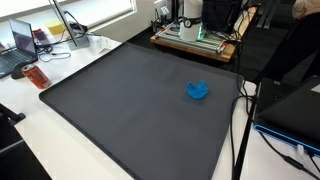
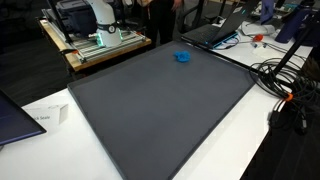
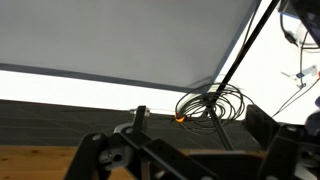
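Observation:
A small crumpled blue object (image 1: 198,91) (image 2: 182,57) lies alone on the large dark grey mat (image 1: 130,110) (image 2: 160,110), towards the side nearest the robot's base. The white arm (image 1: 192,12) (image 2: 100,15) stands folded back over a wooden platform, far from the blue object. In the wrist view my gripper (image 3: 200,122) is open, its dark fingers (image 3: 140,116) wide apart with nothing between them. Past them I see a coil of black cable (image 3: 212,103) on the white table and the mat's edge. The blue object is out of the wrist view.
The wooden platform (image 1: 195,42) (image 2: 90,50) with the robot's base borders the mat. Laptops (image 1: 25,40) (image 2: 215,30) and a red item (image 1: 37,75) sit on the white table. Black cables (image 2: 285,80) (image 1: 240,130) run along one side of the mat.

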### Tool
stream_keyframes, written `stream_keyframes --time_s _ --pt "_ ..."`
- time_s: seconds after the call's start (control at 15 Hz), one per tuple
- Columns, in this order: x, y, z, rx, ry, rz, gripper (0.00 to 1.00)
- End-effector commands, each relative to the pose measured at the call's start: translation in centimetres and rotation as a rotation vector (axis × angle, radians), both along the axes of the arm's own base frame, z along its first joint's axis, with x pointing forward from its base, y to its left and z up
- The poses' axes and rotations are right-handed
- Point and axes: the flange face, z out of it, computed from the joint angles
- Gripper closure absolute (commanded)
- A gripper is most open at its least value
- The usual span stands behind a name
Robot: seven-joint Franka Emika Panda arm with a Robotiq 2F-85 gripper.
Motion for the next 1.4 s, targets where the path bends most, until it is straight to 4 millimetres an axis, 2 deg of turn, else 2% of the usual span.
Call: stream_keyframes --time_s 0.0,0.4,1.0,1.2,1.33 --pt "0.8 1.8 -3.8 -0.007 0.071 0.024 0.00" --pt "2.6 4.6 -9.9 -0.011 0.201 0.086 0.00" --pt "4.3 6.3 -19.3 -0.017 0.384 0.098 0.00" --pt "4.2 6.5 -21.5 0.008 0.465 0.132 0.00" --pt "4.2 6.5 -22.1 0.114 0.492 0.223 0.00"
